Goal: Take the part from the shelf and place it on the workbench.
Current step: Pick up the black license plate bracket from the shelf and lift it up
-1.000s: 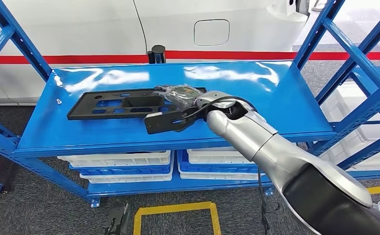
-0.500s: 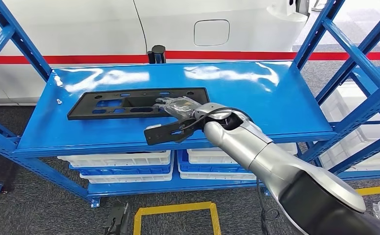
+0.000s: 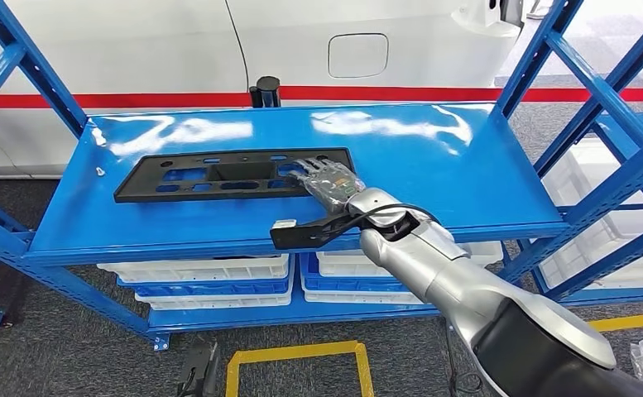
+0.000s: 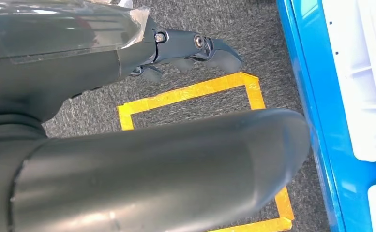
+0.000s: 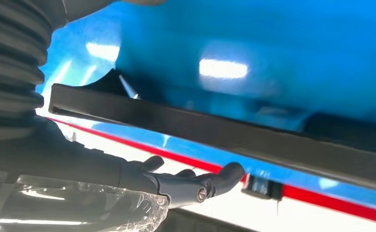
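Observation:
A long flat black part with several cut-outs lies on the left half of the blue shelf board. My right hand lies with its fingers stretched over the part's right end, and nothing is gripped. In the right wrist view the part's dark edge runs just beyond my spread fingers, which do not wrap it. My left hand hangs over the floor and holds nothing, its fingers loose.
White bins sit on the lower shelf. Blue slanted frame beams rise at the right and left ends. A white car body stands behind the shelf. A yellow tape square marks the grey floor.
My right hand has slid rightwards along the part, from over its middle to its right end. The part has stayed in place.

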Tool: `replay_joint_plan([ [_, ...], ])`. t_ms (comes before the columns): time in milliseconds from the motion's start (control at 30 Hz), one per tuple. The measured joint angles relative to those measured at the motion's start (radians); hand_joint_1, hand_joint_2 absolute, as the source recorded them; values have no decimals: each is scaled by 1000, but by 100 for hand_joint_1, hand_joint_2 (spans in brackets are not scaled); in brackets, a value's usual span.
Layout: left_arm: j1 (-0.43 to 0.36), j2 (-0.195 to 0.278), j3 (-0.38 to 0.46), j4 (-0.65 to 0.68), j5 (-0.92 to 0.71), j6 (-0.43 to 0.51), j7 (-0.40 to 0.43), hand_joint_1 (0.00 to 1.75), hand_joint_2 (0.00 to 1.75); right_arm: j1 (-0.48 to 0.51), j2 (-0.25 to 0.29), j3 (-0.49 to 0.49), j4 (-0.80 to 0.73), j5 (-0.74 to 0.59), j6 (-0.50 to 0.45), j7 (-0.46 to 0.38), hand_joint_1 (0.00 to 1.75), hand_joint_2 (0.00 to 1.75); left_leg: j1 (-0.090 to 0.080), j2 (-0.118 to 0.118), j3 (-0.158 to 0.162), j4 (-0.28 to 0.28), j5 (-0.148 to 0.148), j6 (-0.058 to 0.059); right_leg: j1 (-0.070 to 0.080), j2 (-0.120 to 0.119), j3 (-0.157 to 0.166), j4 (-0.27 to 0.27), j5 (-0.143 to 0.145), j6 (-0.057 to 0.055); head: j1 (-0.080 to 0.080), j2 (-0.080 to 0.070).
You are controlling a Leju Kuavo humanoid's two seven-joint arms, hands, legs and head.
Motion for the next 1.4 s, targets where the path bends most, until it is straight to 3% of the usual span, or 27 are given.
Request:
replay_joint_plan([
  [367, 5, -1, 11, 0, -5, 19, -9, 0, 0, 12, -9, -30, 69, 152, -153, 18, 0, 175, 0, 0, 1, 0, 0, 0, 0, 0, 1, 0, 0, 0, 0, 0],
  [833, 12, -2, 18, 0, -34, 22, -16, 0, 0, 14, -2, -84, 124, 316, -237, 4, 0, 175, 0, 0, 1, 0, 0, 0, 0, 0, 1, 0, 0, 0, 0, 0],
  [1400, 15, -8, 5, 0, -85, 5, -13, 0, 0, 15, 25, -80, 161, 439, -306, -47, 0, 175, 0, 0, 1, 0, 0, 0, 0, 0, 1, 0, 0, 0, 0, 0],
])
